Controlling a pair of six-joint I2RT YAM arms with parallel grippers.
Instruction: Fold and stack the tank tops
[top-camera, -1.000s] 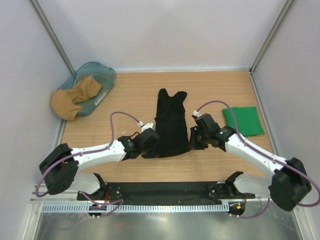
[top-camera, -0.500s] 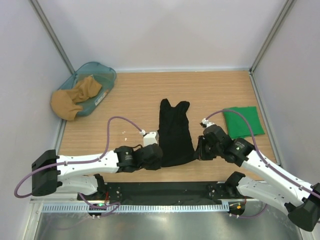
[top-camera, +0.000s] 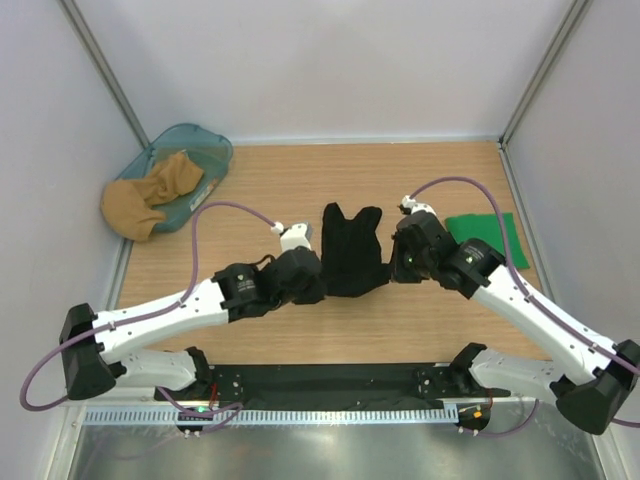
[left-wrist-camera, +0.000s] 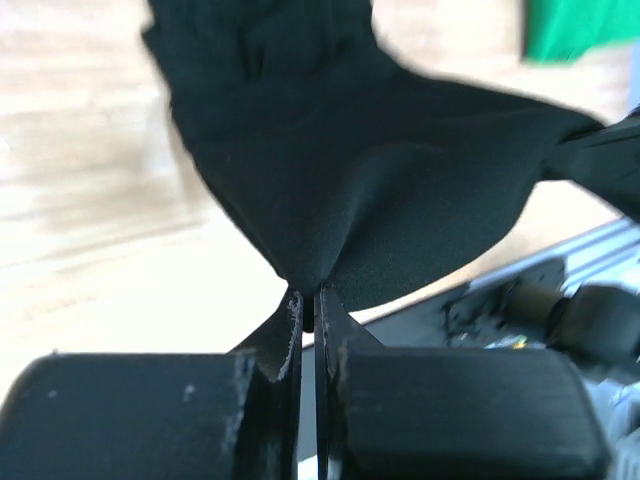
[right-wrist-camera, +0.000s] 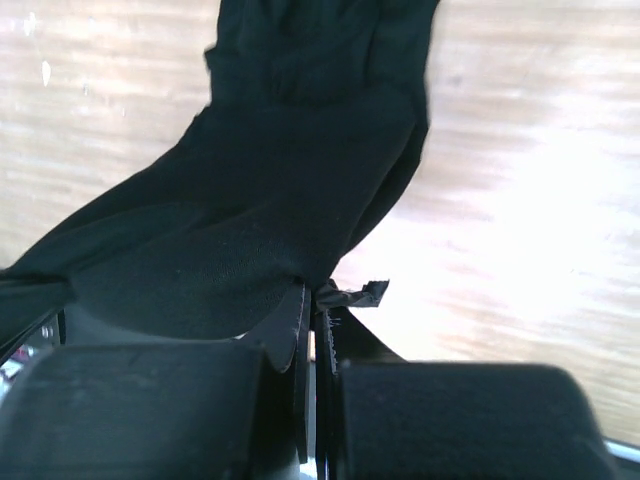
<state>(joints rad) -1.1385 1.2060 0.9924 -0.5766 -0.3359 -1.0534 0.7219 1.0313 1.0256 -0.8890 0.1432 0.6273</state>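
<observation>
Looking down from above, you cannot see any fingertips: the left gripper (top-camera: 315, 285) and right gripper (top-camera: 397, 268) cover the near corners of the black tank top (top-camera: 352, 250) that they pinch. The right arm (top-camera: 520, 300) hides the near inner corner of the green tank top (top-camera: 492, 236). In your left wrist view that green cloth is a blur cut off at the top right corner, and the dark blur at the right edge is probably the other gripper. Both wrist views crop the black top's far end.

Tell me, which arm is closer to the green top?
Right. The right arm sits just beside the green top; the left arm is across the black top from it.
</observation>
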